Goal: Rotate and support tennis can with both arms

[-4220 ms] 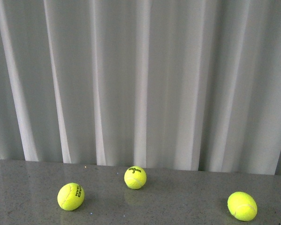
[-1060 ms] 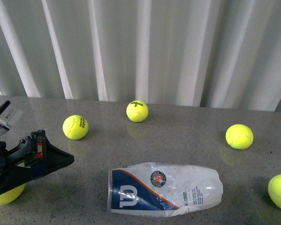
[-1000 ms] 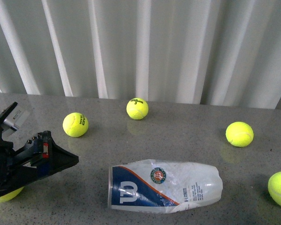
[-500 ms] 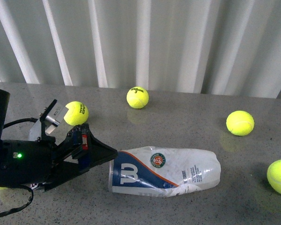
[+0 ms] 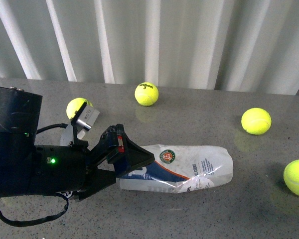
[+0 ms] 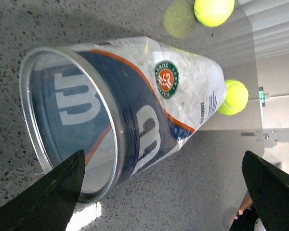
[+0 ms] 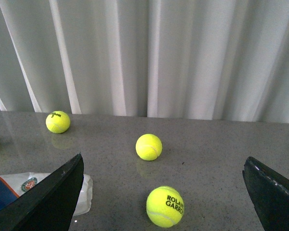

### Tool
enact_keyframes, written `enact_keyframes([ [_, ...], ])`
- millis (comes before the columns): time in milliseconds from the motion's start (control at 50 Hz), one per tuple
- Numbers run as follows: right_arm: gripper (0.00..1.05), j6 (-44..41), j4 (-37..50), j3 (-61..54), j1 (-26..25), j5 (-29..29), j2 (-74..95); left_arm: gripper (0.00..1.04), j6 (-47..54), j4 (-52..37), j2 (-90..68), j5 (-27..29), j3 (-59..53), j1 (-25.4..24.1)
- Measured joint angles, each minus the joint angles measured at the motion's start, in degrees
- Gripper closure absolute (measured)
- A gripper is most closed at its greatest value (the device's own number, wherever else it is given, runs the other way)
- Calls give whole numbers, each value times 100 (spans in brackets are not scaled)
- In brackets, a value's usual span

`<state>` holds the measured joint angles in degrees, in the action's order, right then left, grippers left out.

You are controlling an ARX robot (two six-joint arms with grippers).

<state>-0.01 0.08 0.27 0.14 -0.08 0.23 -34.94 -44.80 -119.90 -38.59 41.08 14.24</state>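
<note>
The tennis can lies on its side on the grey table, open end to the left, crinkled closed end to the right. My left gripper is open at the open end, its black fingers overlapping the rim. In the left wrist view the can's mouth sits close up between the spread fingers, off toward one of them, nothing clamped. My right gripper is open and empty; it is out of the front view. Its view shows the can's closed end off to one side.
Loose tennis balls lie on the table: one at the back, one at the right, one at the right edge, one half hidden behind my left arm. Two balls lie before the right gripper. White curtains hang behind.
The view has tilted down onto the table. My left arm has come in from the left and reached the can's open end. The can has shifted slightly.
</note>
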Motion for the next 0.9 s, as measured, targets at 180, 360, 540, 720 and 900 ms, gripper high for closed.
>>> enact_keyframes([
  [180,7,0,0,0,0,0,0,7,-348,-214,-153,-26,13,111],
  [360,7,0,0,0,0,0,0,7,-581,-391,-260,-11,33,201],
  [540,7,0,0,0,0,0,0,28,-752,-592,-321,-13,37,267],
  [720,7,0,0,0,0,0,0,56,-1016,-682,-321,-70,28,286],
  [900,7,0,0,0,0,0,0,94,-1635,-1110,-203,-59,-136,317],
])
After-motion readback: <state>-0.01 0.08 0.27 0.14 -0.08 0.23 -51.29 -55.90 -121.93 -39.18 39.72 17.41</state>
